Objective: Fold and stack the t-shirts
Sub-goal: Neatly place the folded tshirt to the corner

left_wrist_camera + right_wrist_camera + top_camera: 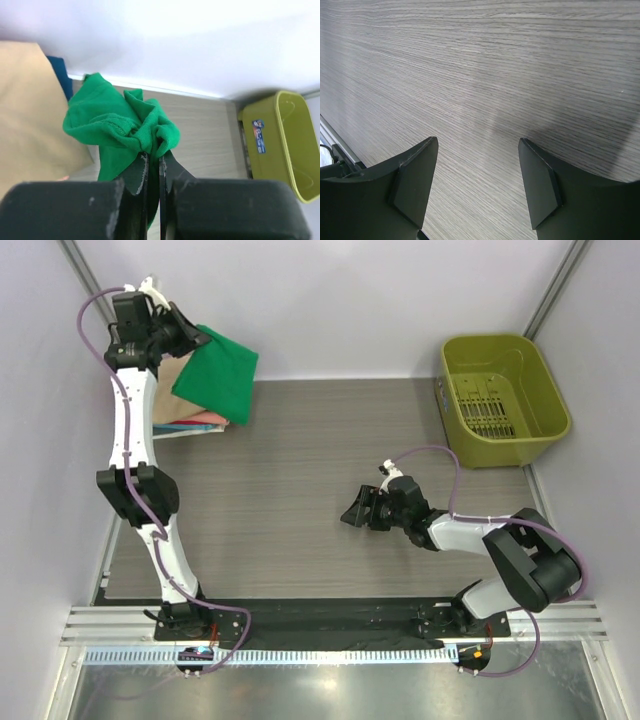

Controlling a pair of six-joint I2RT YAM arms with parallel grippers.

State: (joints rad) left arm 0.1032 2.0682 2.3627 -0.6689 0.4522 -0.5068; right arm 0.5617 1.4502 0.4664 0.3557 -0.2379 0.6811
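Left claw [190, 335] pinching the green t-shirt [218, 375] over the folded stack [185, 420], well left of the olive bin [497, 340].

The left claw's fingers are pressed together on a bunched edge of the green t-shirt. The cloth gathers in wrinkles at the tips, and the rest spreads down across the pile of folded tees, where tan, pink and blue layers show. That pile sits along the far side of the surface [300, 460], level with the bin but at the opposite end. The right claw [352, 512] hovers low over bare wood grain, nearer the arm bases than the bin and to the bin's left. Its fingers are spread wide with nothing between them.
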